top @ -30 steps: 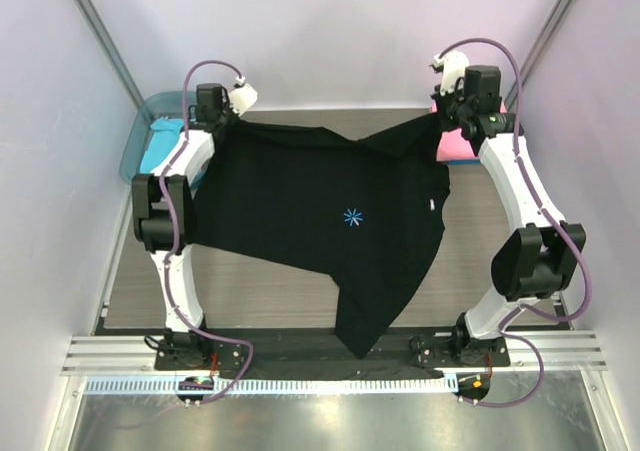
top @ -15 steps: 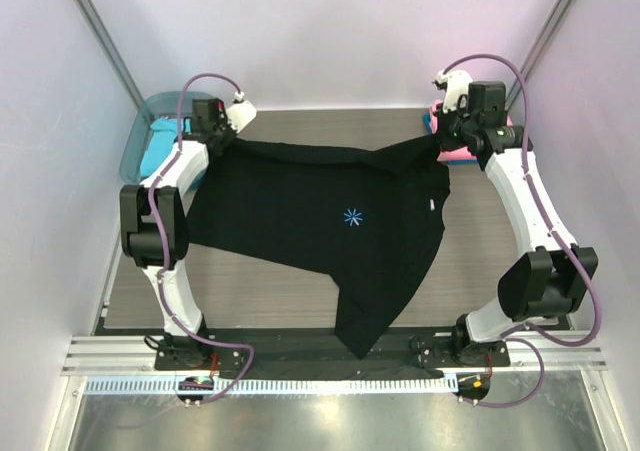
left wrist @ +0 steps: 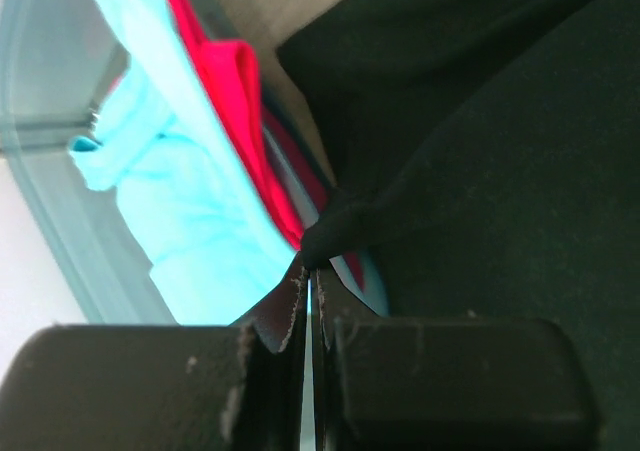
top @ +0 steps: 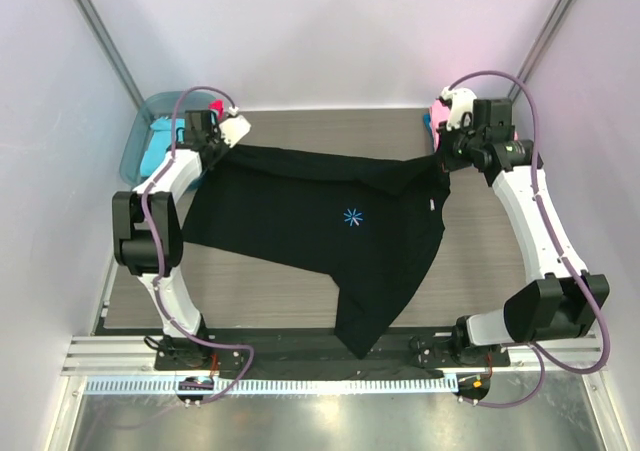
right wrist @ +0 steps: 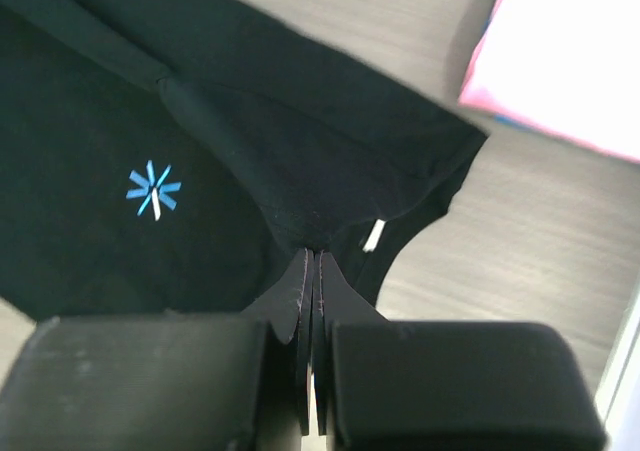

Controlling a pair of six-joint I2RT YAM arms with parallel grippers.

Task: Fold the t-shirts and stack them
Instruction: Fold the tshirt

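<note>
A large black t-shirt with a light-blue asterisk mark is stretched across the table between both arms, its lower end hanging over the near edge. My left gripper is shut on the shirt's far left edge, beside the tub; in the left wrist view the black t-shirt bunches at my left gripper. My right gripper is shut on the far right edge, where the black t-shirt gathers at my right gripper. A pink t-shirt lies folded at the far right.
A translucent teal tub at the far left holds turquoise and red tees. Walls close in on both sides. The wooden tabletop shows right of the shirt.
Both grippers have drawn the shirt's far edge toward the near side and slightly outward, so that edge is now folding over the body. The pink tee is less exposed.
</note>
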